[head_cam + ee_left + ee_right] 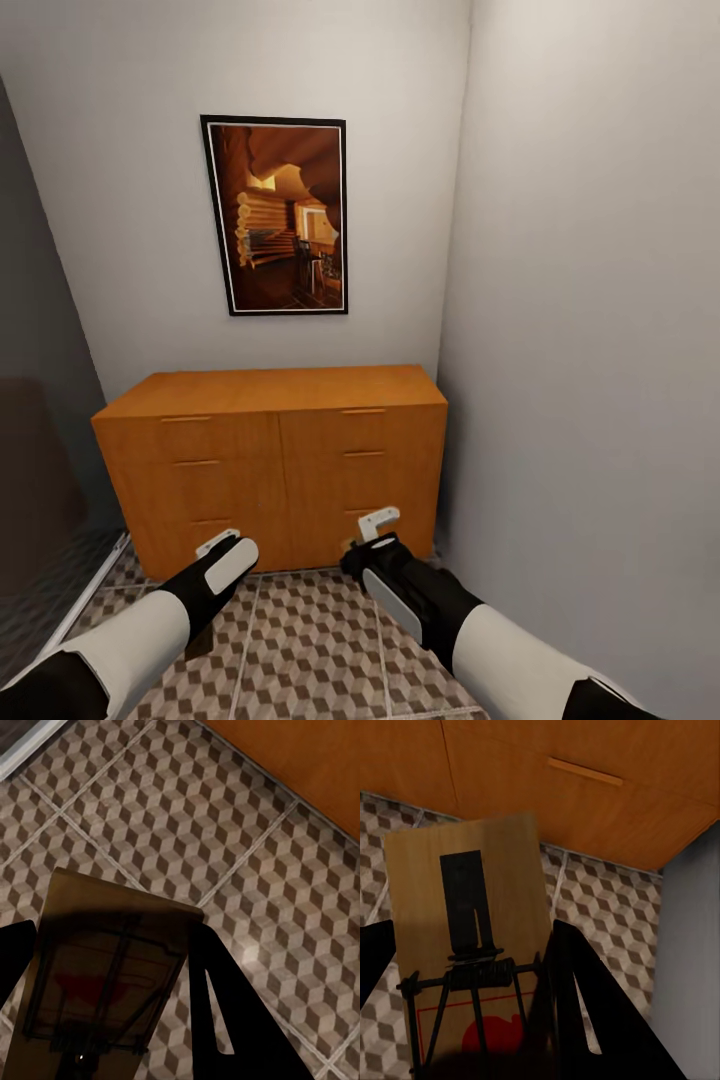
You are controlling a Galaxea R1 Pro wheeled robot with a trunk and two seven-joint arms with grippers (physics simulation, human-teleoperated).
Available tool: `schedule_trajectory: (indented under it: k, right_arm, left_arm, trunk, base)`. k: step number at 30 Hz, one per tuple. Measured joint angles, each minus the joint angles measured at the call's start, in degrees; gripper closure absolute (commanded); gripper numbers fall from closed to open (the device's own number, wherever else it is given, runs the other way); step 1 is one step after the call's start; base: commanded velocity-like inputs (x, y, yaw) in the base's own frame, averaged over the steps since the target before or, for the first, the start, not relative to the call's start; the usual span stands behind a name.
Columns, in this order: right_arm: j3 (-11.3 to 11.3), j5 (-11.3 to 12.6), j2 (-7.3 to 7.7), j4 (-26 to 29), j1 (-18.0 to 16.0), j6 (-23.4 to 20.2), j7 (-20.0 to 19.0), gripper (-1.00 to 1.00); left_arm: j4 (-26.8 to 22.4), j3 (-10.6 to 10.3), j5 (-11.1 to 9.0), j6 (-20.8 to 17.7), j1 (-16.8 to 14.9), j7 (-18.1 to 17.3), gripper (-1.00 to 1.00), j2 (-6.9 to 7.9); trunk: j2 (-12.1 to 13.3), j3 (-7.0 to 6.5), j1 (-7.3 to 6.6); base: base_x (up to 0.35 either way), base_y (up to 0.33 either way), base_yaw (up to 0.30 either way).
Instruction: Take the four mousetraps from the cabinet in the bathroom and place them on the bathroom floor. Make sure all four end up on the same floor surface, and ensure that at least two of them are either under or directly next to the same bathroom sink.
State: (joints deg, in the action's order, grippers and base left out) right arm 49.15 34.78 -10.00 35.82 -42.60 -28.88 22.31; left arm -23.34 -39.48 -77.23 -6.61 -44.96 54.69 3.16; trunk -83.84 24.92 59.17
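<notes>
Left gripper (112,1012) pinches one mousetrap (105,975), right gripper (472,1020) another (465,907); cabinet (270,460) shut. Transport step; next, lower both to bathroom floor (300,640).

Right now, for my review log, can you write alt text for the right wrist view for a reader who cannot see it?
A tan wooden mousetrap with a dark wire spring and a red mark sits between the dark fingers of the right end effector. Beyond it lie the cube-patterned floor tiles and the orange-brown cabinet with a slim bar handle.

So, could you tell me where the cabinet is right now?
The cabinet stands ahead in the head view, against the back wall under the picture.
</notes>
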Motion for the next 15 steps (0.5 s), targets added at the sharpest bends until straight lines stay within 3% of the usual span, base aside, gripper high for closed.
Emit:
schedule_trajectory:
  k: [5,10,15]
  right_arm:
    - [0.0,0.0,0.0,-0.1,1.0,1.3,-0.2,1.0]
    - [0.0,0.0,0.0,-0.1,1.6,4.2,-0.3,1.0]
    - [0.0,0.1,0.0,0.0,1.8,5.0,-0.5,1.0]
  left_arm:
    - [0.0,0.0,0.0,0.3,0.1,-0.2,1.0,0.01]
    - [0.1,0.0,0.0,0.9,0.1,-0.5,1.0,0.03]
    - [0.2,0.0,0.0,1.2,0.3,-1.3,1.0,0.07]
  trunk:
    - [0.0,0.0,0.01]
    - [0.0,0.0,0.02]
    - [0.0,0.01,0.01]
  base:
    - [-0.029,0.0,0.0]
    - [-0.154,0.0,0.002]
    - [-0.055,0.0,0.148]
